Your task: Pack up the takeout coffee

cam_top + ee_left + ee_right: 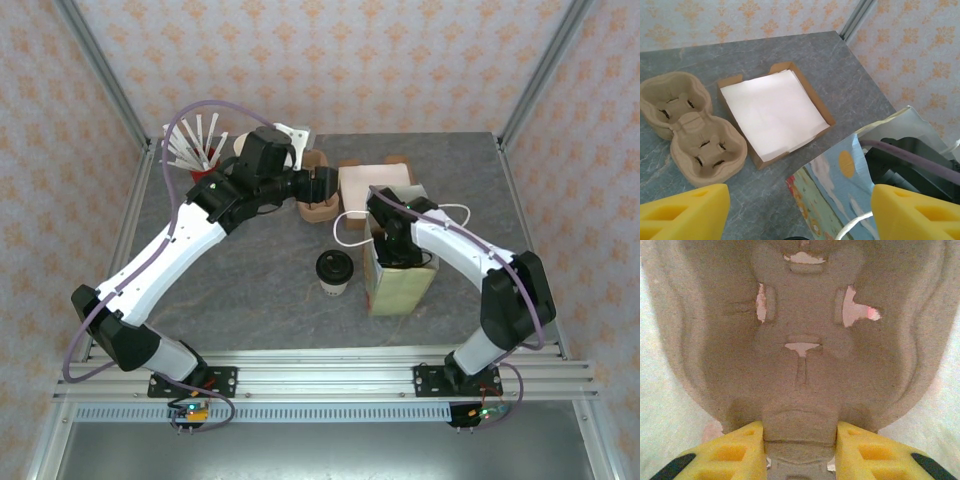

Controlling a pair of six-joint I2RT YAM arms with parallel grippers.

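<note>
Right gripper narrowly pinches the moulded brown pulp cup carrier inside the pale patterned paper bag, left gripper gapes empty, so next, I reckon, lift the black-lidded cream paper cup upright!

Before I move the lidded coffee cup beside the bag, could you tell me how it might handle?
The takeout coffee stands upright, so a high sideways push would probably tip it. Its paper wall likely dents under a hard squeeze. Whether it is full I cannot tell.
</note>
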